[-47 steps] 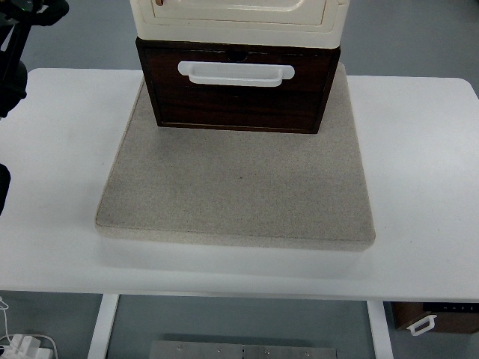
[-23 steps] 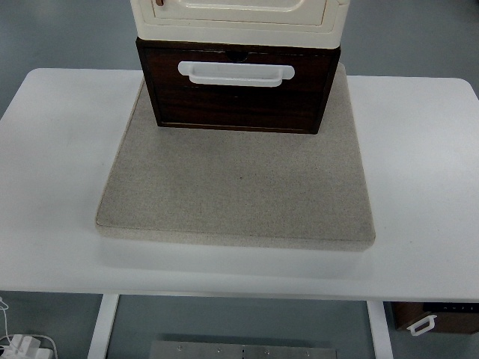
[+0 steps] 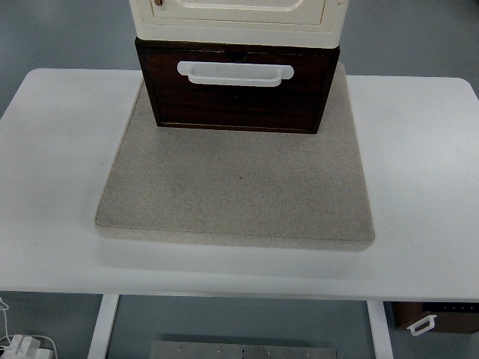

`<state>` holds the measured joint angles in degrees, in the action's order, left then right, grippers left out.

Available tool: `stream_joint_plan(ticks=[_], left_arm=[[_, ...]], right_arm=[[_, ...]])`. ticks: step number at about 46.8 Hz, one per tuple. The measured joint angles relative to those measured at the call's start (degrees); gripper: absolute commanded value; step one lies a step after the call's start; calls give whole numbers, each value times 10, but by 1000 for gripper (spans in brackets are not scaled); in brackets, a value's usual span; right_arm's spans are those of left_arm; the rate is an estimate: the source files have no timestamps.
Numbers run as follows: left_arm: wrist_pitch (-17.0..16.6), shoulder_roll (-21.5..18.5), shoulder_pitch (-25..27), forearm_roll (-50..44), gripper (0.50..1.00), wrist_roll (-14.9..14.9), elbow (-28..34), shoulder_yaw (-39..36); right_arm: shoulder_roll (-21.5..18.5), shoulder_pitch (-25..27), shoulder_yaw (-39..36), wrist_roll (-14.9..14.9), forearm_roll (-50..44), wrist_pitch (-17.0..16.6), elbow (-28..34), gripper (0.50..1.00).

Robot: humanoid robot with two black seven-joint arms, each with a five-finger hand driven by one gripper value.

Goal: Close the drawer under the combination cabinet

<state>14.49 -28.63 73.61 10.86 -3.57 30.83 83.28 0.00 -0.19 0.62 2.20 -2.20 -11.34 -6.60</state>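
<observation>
We see an evenly bright, sharply focused view lit softly from above, with a faint shadow under the mat (image 3: 224, 187) on the white table (image 3: 52, 149) and mild glare on the drawer's handle (image 3: 235, 72).
</observation>
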Motion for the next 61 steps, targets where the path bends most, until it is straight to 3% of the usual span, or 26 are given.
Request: stream_joint_plan(ticks=[23, 35, 61], left_arm=[[-54, 34, -14, -7, 1000, -9, -158, -101], [-54, 61, -62, -59, 1000, -11, -164, -104], [-47, 154, -102, -98, 1000, 1, -165, -103]], right_arm=[[0, 0, -2, 0, 0, 0, 0, 952], [0, 0, -1, 0, 0, 0, 0, 952], [0, 2, -2, 0, 0, 0, 0, 952]])
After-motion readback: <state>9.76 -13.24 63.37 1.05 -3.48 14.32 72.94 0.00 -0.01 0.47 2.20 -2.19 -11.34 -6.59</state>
